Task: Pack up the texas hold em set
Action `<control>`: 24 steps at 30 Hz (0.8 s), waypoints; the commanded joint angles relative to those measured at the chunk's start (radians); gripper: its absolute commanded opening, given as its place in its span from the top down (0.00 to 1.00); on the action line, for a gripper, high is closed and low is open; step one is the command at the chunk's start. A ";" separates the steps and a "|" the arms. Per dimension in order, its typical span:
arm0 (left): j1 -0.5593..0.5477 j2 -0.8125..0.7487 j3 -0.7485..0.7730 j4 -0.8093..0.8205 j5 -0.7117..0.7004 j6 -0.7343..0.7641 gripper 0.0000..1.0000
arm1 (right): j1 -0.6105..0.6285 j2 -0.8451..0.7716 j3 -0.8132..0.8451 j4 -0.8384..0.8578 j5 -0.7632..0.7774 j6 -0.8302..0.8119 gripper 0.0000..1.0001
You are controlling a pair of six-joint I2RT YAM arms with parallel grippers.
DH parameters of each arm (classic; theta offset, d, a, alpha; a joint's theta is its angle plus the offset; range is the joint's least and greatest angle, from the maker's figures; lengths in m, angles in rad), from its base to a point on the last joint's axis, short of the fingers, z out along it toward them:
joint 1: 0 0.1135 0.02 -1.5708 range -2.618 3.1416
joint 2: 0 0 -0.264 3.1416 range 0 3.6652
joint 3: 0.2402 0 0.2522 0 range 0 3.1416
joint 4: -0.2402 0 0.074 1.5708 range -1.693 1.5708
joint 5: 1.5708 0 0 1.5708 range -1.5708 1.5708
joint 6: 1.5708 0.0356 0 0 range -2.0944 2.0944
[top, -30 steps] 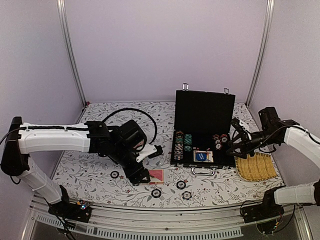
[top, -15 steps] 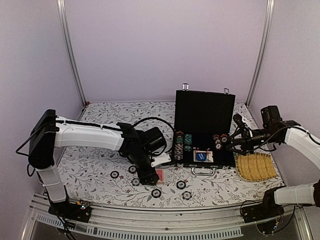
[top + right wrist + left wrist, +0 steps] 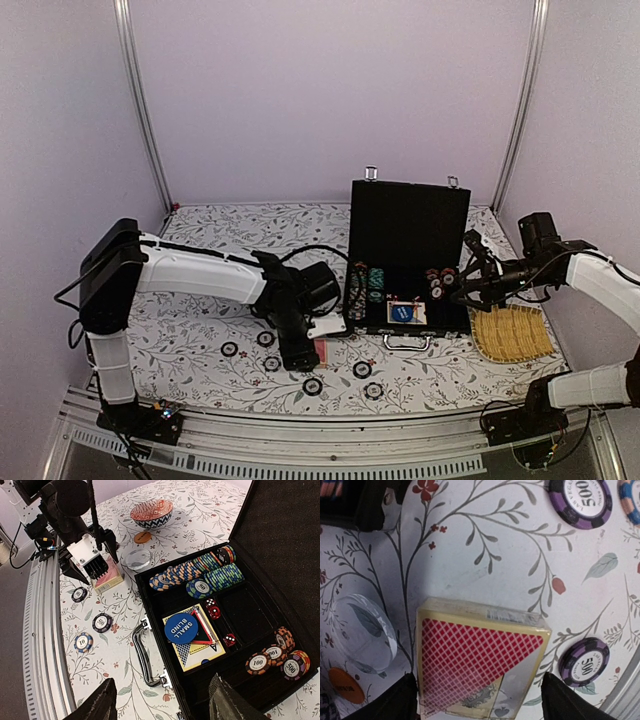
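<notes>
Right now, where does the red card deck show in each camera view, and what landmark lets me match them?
Top external: the card deck lies low centre, on the table before the left end of the open briefcase, partly hidden by the arm.
Left wrist: lower centre, filling much of the picture.
Right wrist: upper left.
Shared landmark: the left gripper, straddling the deck in every view.

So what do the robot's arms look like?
The left arm and right arm are white tubes with chunky black joints. Black cables loop along them. The left gripper and right gripper each have two pointy black fingers; the left has a white block too.
</notes>
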 commanded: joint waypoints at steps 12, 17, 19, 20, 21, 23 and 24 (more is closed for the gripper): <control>0.017 0.101 0.085 -0.037 -0.003 0.048 0.27 | -0.005 0.026 -0.003 0.009 -0.018 -0.019 0.37; 0.010 0.094 0.153 -0.107 0.040 0.036 0.38 | -0.004 0.023 -0.002 0.007 -0.020 -0.017 0.37; 0.001 0.074 0.193 -0.130 0.038 0.028 0.40 | -0.005 0.022 -0.001 0.006 -0.020 -0.017 0.36; -0.005 0.067 0.220 -0.141 0.039 0.026 0.41 | -0.004 0.022 -0.001 0.006 -0.020 -0.016 0.36; -0.011 0.061 0.253 -0.151 0.038 0.026 0.41 | -0.004 0.023 0.000 0.008 -0.020 -0.017 0.36; -0.027 0.051 0.318 -0.153 0.034 0.029 0.41 | -0.004 0.026 0.001 0.009 -0.011 -0.016 0.37; -0.033 0.051 0.354 -0.150 0.030 0.032 0.41 | -0.005 0.029 0.001 0.017 0.005 -0.014 0.36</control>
